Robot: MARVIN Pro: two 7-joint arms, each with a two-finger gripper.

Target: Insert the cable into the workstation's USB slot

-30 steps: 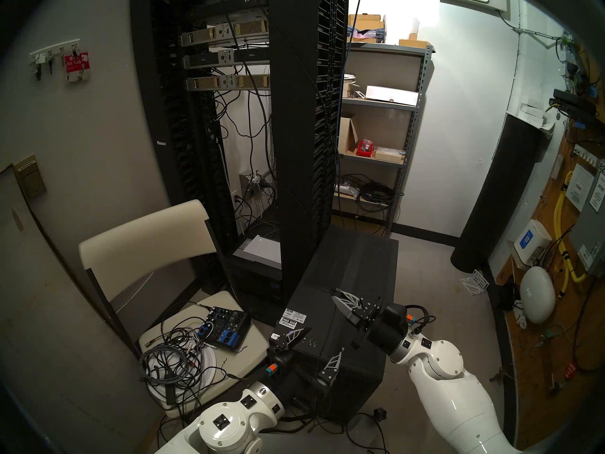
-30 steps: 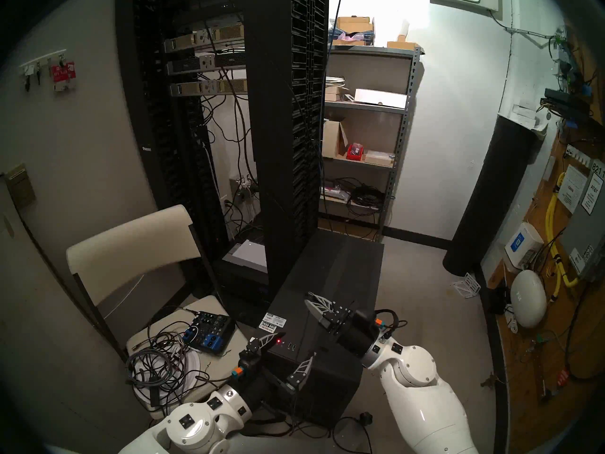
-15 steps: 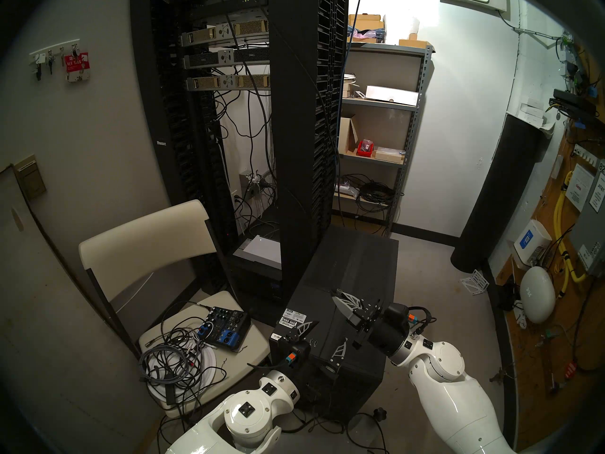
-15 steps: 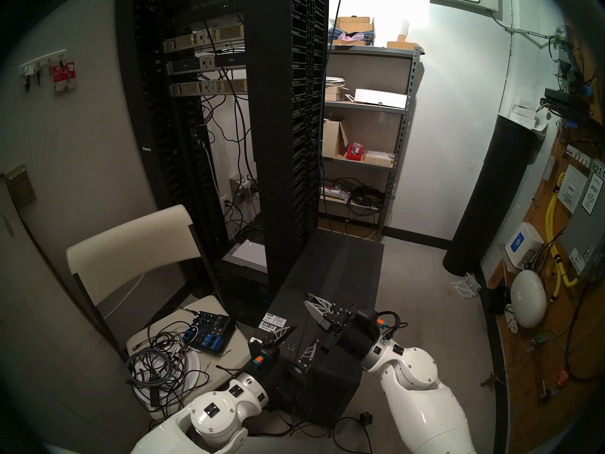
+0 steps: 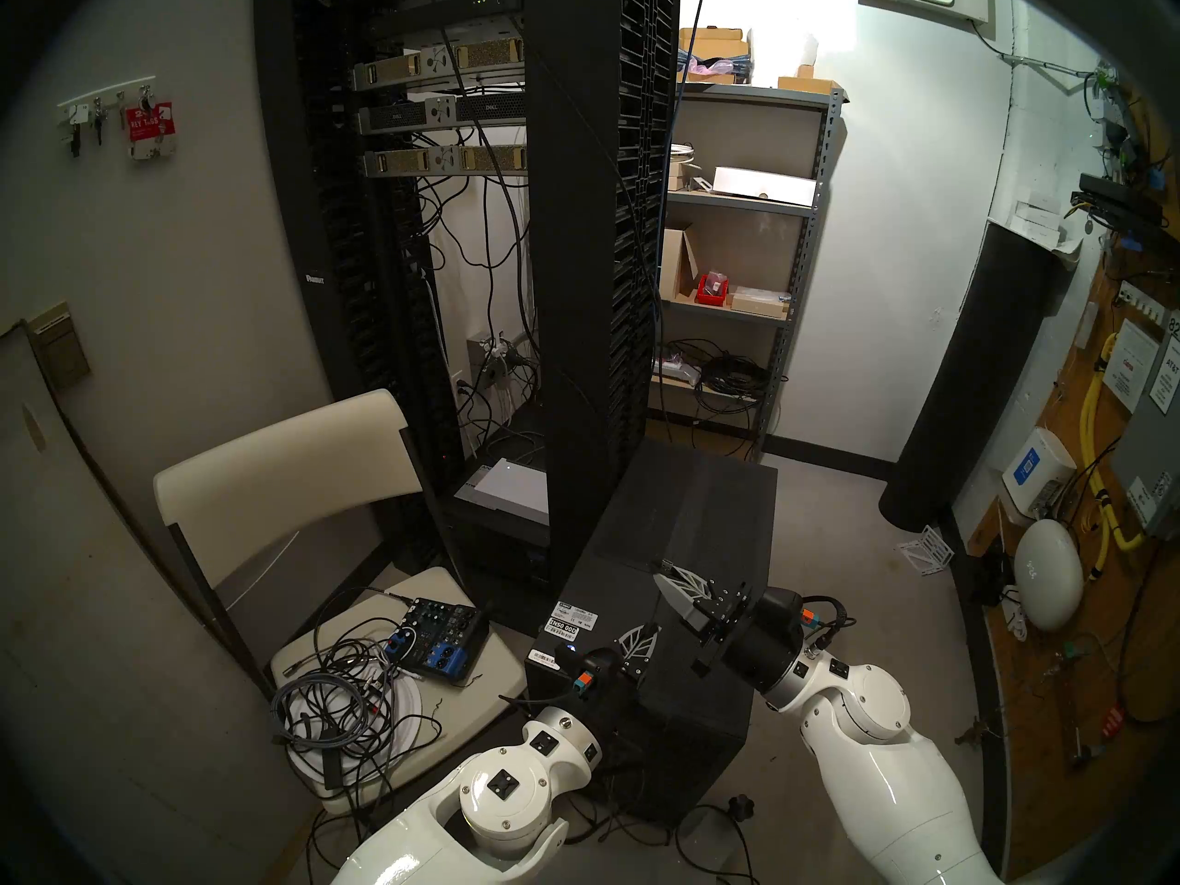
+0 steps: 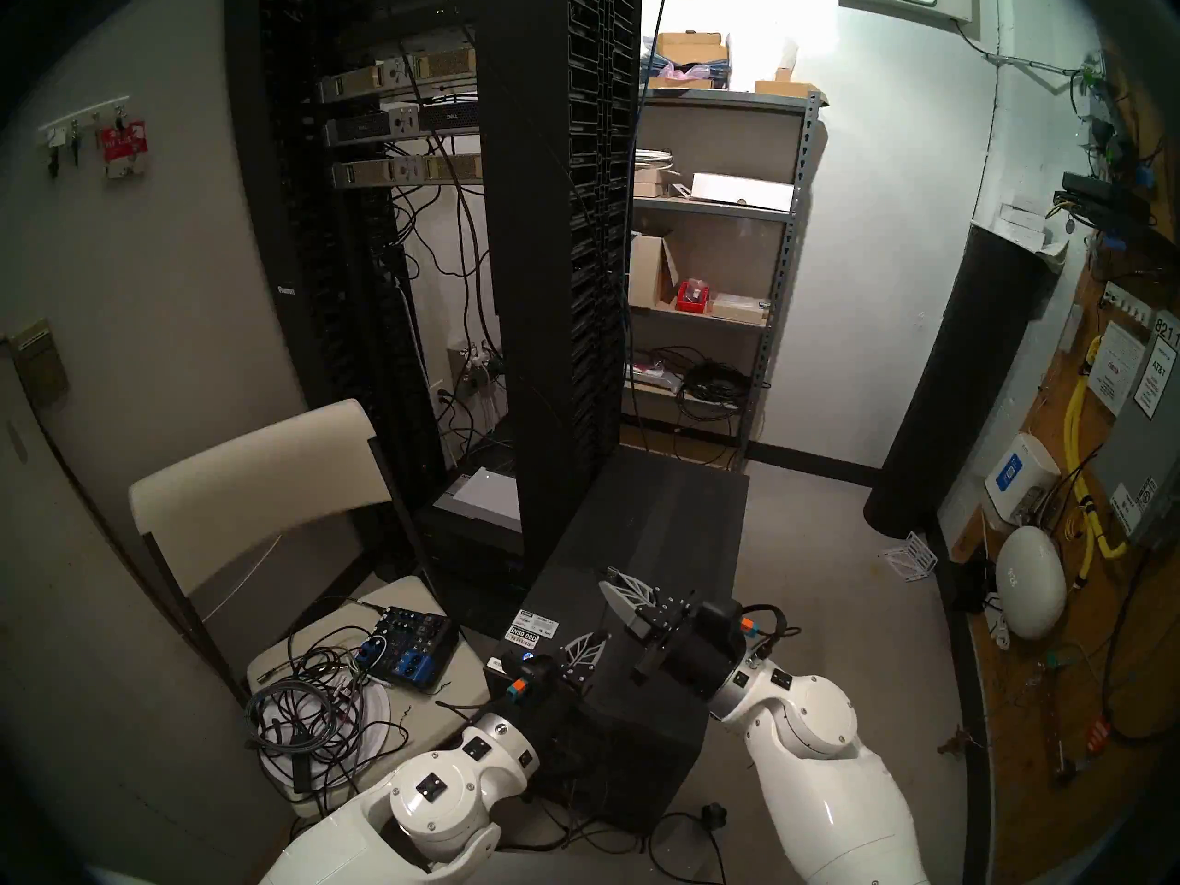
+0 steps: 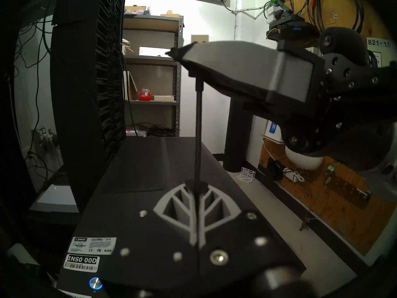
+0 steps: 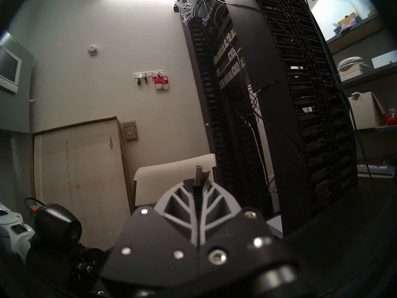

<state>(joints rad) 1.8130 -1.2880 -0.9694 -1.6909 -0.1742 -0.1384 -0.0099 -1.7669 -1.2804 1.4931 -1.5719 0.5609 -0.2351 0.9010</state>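
The right claw (image 8: 198, 181) is closed on the plug end of the cable (image 7: 198, 127), metal tip protruding past the fingertips. From it the cable hangs straight down into the left claw (image 7: 194, 186), closed around the wire. Both claws hover above the workstation (image 5: 696, 520), its stickers left of the left claw.

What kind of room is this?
Most likely a server or network closet: a tall black server rack with dangling cables, metal storage shelves of boxes, and wiring boards on the wall.
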